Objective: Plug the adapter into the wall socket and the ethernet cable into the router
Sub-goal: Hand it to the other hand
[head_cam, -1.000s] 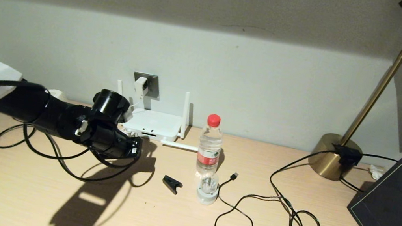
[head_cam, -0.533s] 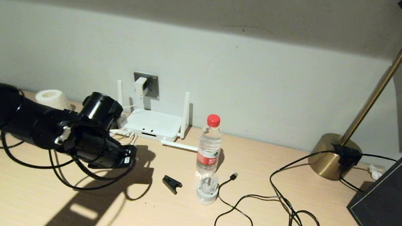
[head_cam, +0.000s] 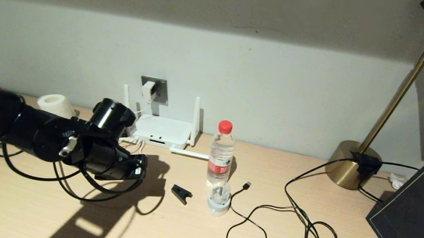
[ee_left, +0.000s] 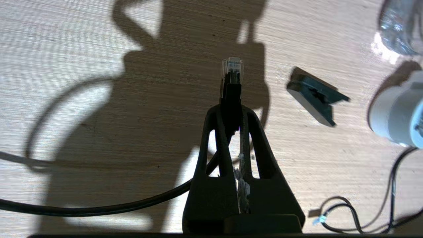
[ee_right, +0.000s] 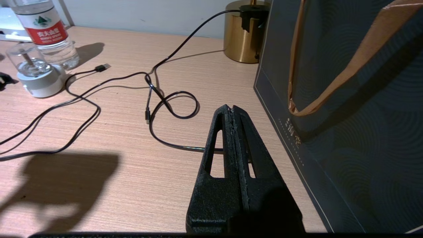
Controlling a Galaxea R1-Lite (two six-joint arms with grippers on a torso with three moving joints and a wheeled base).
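Gripping the ethernet cable (ee_left: 230, 96) just behind its clear-tipped connector, the left gripper (ee_left: 231, 114) hung low over the wooden desk (head_cam: 14, 207), its two fingers clamped on the black boot so that the connector stuck out past the fingertips. In the head view the left gripper (head_cam: 139, 169) sat near and slightly left of the router (head_cam: 162, 130), apart from it, with the rest of the ethernet cable (head_cam: 72, 182) looping on the desk below the arm.

The router lay flat at the far edge of the desk against the wall, two of its antennas upright and one lying on the desk to its right. Directly above it, the adapter (head_cam: 148, 91) sat in the wall socket (head_cam: 160, 88), its thin white cord running down toward the router.

To the right of the left gripper lay a small black clip (head_cam: 181, 193), then a water bottle (head_cam: 221, 152) with a red cap and, just in front of it, a small clear-domed device on a white base (head_cam: 219, 200). A thin black USB cable (head_cam: 247, 221) and a black lamp cord (head_cam: 306, 221) wound across the desk toward the brass lamp base (head_cam: 349, 169).

The right gripper (ee_right: 233, 110) hovered over the right side of the desk beside a dark paper bag (ee_right: 347, 115), its fingers pressed together and holding nothing.
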